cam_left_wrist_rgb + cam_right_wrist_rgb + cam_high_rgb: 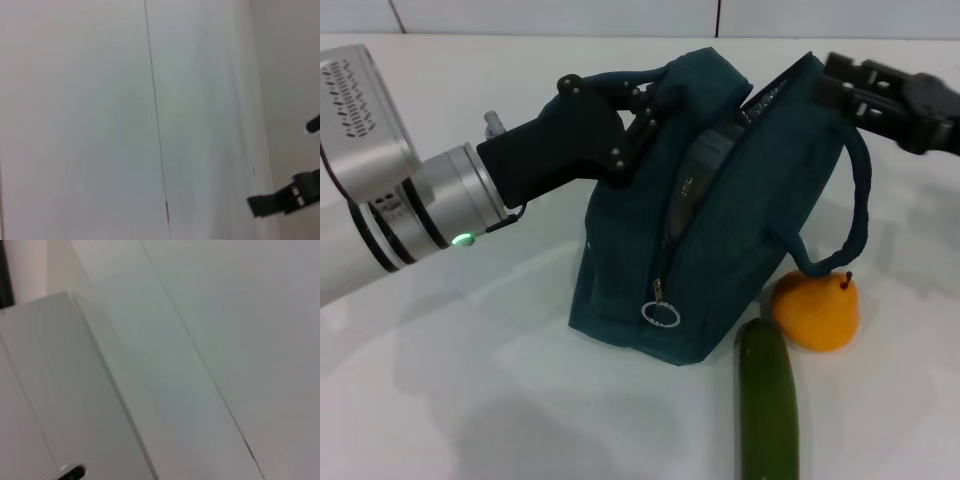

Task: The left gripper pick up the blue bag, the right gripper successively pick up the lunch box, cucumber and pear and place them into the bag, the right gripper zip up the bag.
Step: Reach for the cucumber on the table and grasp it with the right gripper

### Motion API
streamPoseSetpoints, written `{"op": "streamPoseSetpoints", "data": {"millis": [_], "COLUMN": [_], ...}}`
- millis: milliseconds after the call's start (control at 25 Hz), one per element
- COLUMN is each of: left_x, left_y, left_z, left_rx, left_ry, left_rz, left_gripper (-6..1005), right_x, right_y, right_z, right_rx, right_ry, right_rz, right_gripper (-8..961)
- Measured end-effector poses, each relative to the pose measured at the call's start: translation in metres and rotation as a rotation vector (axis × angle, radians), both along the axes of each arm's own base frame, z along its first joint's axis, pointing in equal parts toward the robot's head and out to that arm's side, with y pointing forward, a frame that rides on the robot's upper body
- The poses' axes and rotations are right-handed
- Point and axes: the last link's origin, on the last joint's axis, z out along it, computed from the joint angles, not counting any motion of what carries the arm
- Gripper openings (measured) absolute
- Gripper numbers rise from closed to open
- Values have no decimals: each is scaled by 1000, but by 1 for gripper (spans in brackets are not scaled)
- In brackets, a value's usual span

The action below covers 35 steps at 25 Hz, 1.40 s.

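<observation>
The blue bag [720, 240] stands on the white table in the head view. Its zipper is undone, and the ring pull [660, 313] hangs low on the front. My left gripper [645, 105] is shut on the fabric at the bag's upper left and holds it up. A dark shape [710, 150] shows in the mouth, possibly the lunch box. My right gripper [832, 82] hovers open at the bag's upper right rim, above the strap [860, 215]. The pear [817, 312] and cucumber [767, 400] lie on the table right of the bag.
The white table [470, 400] spreads left of and in front of the bag, with a tiled wall [570, 15] behind. Both wrist views show mostly pale surfaces. Black parts of a gripper [285, 199] show in the left wrist view.
</observation>
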Motion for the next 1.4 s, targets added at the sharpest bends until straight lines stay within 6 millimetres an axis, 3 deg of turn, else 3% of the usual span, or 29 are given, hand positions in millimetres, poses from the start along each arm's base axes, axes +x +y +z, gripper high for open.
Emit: {"op": "streamPoseSetpoints", "data": {"millis": [160,360,560,760,1000,1400], "left_x": [-1,-5,-6,-10,-16,-16], "left_y": [0,-2,-1,-1,1,3], "left_z": [1,0,1,3,5,4], "left_rx": [2,-4,12,25,47,56], "left_ry": [-2,-14,-63,-97,-124,-127], "left_rz": [4,27,71,109,158,175], "left_gripper": [47,47,48,48,48,48], "right_x": [-2,-20,-25,-31,-36,-76], "right_y": [-9,-25,-36,-43,-45,-17], "right_z": [23,42,56,59,58,51], "right_rx": [30,-13,-58,-103,-37,-233], "right_ry": [-86,-261,-333,-370,-407,-637], "right_rz": [100,296,350,435,537,625], "right_gripper": [651,652,653,654,652,690]}}
